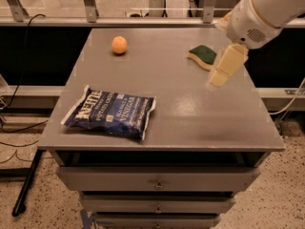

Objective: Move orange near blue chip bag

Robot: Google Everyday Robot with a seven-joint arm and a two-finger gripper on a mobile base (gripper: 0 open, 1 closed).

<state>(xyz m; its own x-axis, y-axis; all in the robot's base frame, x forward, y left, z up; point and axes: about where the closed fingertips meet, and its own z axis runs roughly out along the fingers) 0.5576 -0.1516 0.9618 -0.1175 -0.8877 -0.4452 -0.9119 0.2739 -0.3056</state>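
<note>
one orange [119, 45], bag [110, 111], sponge [202, 54], hand [218, 79] nearby

Smooth, matt grey worktop [181, 113]; blue chip bag [110, 111] front-left, glossy crinkled film; orange [119, 45] back-left, matt skin; gripper [224, 70] near the right edge, seemingly smooth cream plastic.
</note>
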